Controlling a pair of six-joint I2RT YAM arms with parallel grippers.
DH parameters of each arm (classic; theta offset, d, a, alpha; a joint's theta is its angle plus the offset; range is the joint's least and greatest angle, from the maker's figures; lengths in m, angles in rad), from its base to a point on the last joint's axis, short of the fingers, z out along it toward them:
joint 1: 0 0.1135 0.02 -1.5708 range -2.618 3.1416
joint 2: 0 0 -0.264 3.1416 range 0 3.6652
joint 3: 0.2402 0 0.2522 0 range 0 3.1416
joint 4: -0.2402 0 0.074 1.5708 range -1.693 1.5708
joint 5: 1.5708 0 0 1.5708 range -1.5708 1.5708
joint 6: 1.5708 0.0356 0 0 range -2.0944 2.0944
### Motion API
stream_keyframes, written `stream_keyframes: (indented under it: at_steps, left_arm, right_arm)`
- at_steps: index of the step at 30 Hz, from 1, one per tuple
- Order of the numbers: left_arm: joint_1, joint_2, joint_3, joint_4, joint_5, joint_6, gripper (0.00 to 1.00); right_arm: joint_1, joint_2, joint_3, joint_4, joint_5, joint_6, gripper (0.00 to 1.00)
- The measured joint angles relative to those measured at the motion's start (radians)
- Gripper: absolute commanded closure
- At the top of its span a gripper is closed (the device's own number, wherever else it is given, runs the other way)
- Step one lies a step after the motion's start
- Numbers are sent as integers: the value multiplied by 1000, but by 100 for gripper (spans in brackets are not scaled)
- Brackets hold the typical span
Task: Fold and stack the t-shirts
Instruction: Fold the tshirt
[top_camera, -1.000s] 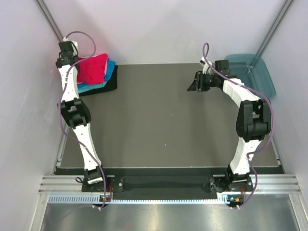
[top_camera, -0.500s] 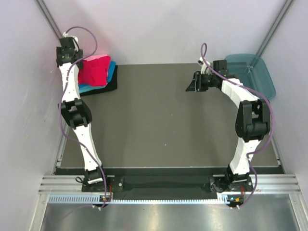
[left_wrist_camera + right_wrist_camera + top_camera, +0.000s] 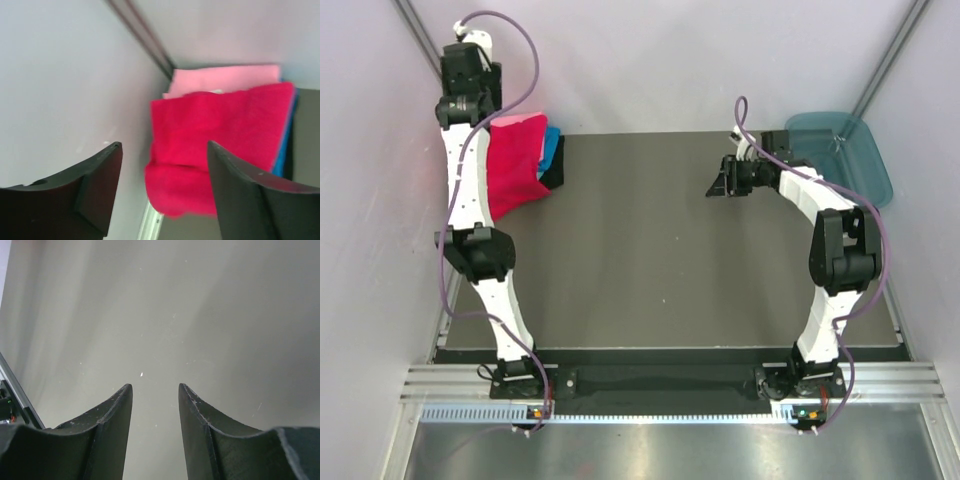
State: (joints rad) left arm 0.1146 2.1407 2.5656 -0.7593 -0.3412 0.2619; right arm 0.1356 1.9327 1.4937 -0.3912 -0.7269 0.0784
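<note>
Left gripper (image 3: 162, 192): jaws wide apart, holding nothing, poised above the stack.
Red t-shirt (image 3: 220, 142): below it, topping the pink t-shirt (image 3: 225, 79), likely stacked.
Right gripper (image 3: 155, 412): parted, empty, over bare table (image 3: 165, 305).

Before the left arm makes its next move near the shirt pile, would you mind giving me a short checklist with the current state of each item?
1. Left gripper empty, jaws apart: ok.
2. Right gripper empty, over bare table: ok.
3. Red shirt lying flat on the stack: not ok, one edge droops down.
4. Pink shirt showing behind the red one: ok.
5. Blue shirt and black shirt neatly folded: cannot tell, only edges show.
6. Teal tub away from both arms' work: ok.
</note>
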Motion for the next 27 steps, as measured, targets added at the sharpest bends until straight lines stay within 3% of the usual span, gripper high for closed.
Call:
stream_keyframes:
  at_steps: [5, 9, 16, 22, 27]
  left_arm:
    - [-39, -77, -232, -21, 109, -31, 37]
    - [-39, -143, -605, -30, 230, -58, 36]
    - [-24, -258, -965, -49, 301, -110, 36]
    - [-24, -391, -1053, -26, 304, -112, 35]
    - [-24, -406, -1059, 6, 303, -114, 35]
  right_arm:
    - [0, 0, -1, 1, 0, 0, 58]
    - [0, 0, -1, 0, 0, -1, 58]
    - [0, 0, -2, 1, 0, -7, 57]
    - [0, 0, -2, 1, 0, -7, 58]
    - [2, 0, -2, 1, 0, -7, 57]
